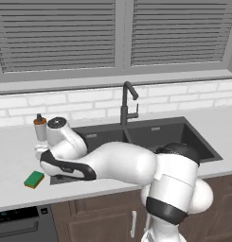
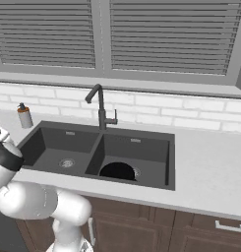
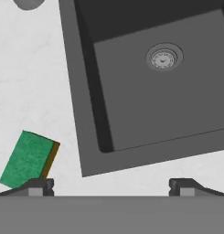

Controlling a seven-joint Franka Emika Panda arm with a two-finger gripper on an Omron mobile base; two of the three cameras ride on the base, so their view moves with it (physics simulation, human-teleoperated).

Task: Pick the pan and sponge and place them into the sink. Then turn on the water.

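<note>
my gripper (image 3: pixel 111 185) fingers apart, empty | sponge (image 3: pixel 29 159) off my left fingertip, on counter beside sink (image 3: pixel 81 114); long axis tilted | must shift left

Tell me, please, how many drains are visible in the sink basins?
2. One round silver drain sits in the floor of the left basin; the other peeks out beside the pan lying in the right basin of the sink.
</note>
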